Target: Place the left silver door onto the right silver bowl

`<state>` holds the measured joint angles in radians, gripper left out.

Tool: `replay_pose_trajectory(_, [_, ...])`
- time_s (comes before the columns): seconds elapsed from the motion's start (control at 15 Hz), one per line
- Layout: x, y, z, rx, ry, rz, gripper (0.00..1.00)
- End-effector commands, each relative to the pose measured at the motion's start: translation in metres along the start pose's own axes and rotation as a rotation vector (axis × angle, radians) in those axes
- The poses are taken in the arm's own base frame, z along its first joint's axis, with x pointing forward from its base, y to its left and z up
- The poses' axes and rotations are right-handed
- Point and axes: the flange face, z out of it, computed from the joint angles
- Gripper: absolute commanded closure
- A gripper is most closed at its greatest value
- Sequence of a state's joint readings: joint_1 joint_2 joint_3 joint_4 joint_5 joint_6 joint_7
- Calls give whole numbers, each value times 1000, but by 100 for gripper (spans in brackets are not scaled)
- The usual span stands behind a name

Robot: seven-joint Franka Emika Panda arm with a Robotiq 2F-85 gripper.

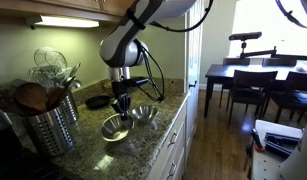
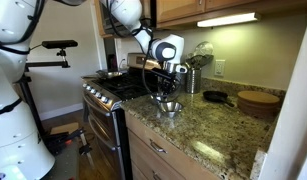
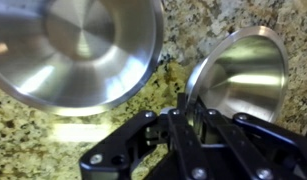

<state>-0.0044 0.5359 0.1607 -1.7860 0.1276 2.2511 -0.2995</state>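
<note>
Two silver bowls sit close together on the granite counter. In the wrist view one bowl lies flat at the upper left, and the other bowl is tilted up at the right. My gripper is shut on the near rim of the tilted bowl. In an exterior view the gripper hangs straight down over the two bowls. In an exterior view the gripper stands just above the bowls.
A metal utensil holder with wooden spoons and a whisk stands near the bowls. A black pan and a round wooden board lie further along the counter. A stove adjoins the counter. The counter edge is close by.
</note>
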Motion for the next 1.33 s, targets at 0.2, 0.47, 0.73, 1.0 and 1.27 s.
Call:
replay_pose_trajectory(0.2, [-28,58,-51,-25,71,134,98])
replay_pose_trajectory(0.47, [-42,91,-71,-32,104,215,98])
replay_pose_trajectory(0.73, [-57,116,-84,-41,123,283,98])
replay_pose_trajectory(1.0, [-75,132,-80,-35,114,348,98])
replay_pose_trajectory(1.27, [-93,138,-69,-20,89,388,98])
